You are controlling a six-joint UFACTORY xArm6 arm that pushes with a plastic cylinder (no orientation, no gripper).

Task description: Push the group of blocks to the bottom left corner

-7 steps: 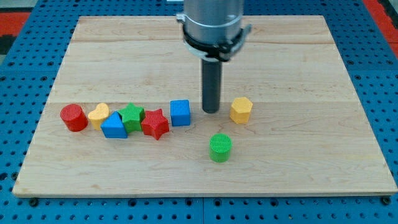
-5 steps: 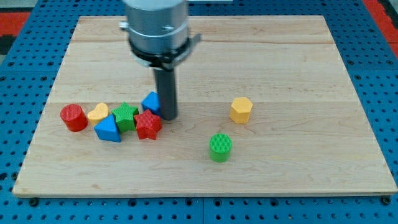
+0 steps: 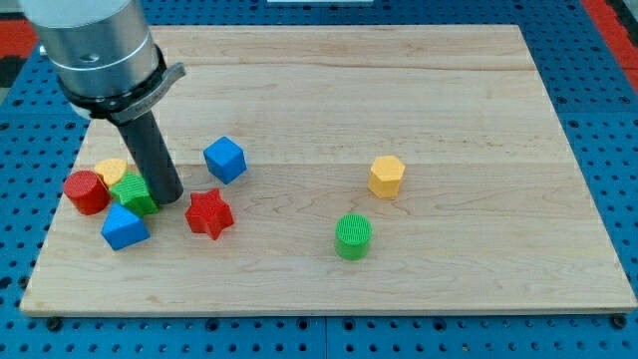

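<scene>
My tip (image 3: 166,196) rests on the wooden board (image 3: 449,90) at the view's left, touching the right side of a green star block (image 3: 134,192). Left of it lie a red cylinder (image 3: 86,191) and a yellow heart block (image 3: 110,171). A blue triangular block (image 3: 125,227) sits just below the green star. A red star (image 3: 209,213) lies right of my tip, and a blue cube (image 3: 225,159) lies up and to the right of it.
A yellow hexagonal block (image 3: 386,176) and a green cylinder (image 3: 353,236) lie apart near the board's middle right. The board's left edge is close to the red cylinder. A blue pegboard (image 3: 618,150) surrounds the board.
My tip swept left across the board, from beside the yellow hexagon to the left cluster. The blue cube and red star were left behind to its right; the cluster shifted left.
</scene>
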